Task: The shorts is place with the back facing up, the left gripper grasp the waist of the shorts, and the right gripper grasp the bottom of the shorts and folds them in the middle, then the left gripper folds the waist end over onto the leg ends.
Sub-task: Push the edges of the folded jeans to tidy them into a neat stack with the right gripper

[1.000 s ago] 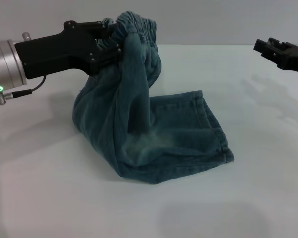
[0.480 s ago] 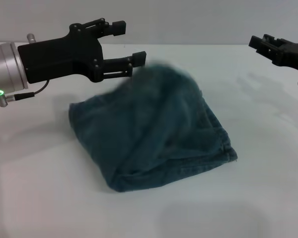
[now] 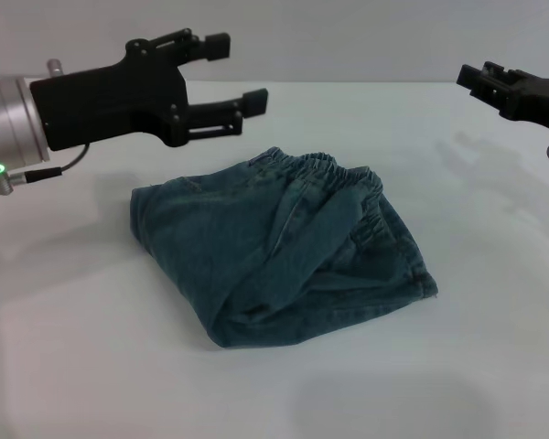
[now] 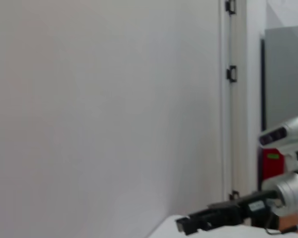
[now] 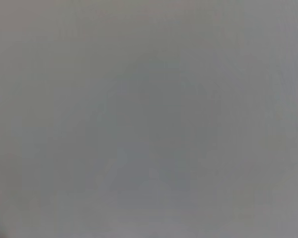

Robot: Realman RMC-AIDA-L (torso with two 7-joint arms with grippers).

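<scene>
The blue-green denim shorts (image 3: 256,256) lie folded in a compact bundle on the white table (image 3: 91,366) in the head view. The ruffled waist (image 3: 334,172) rests on top toward the far right side, over the leg ends, which are mostly covered. My left gripper (image 3: 237,69) hovers open above the bundle's far left corner, holding nothing. My right gripper (image 3: 483,80) hangs apart at the upper right, well off the cloth. It also shows far off in the left wrist view as the right gripper (image 4: 188,225).
A white wall (image 4: 104,99) fills most of the left wrist view, with a door frame (image 4: 231,74) beside it. The right wrist view shows only a plain grey surface.
The left gripper has opened and let go of the waist. The waist end has dropped onto the leg ends and the cloth has settled flat. The right gripper barely shifted.
</scene>
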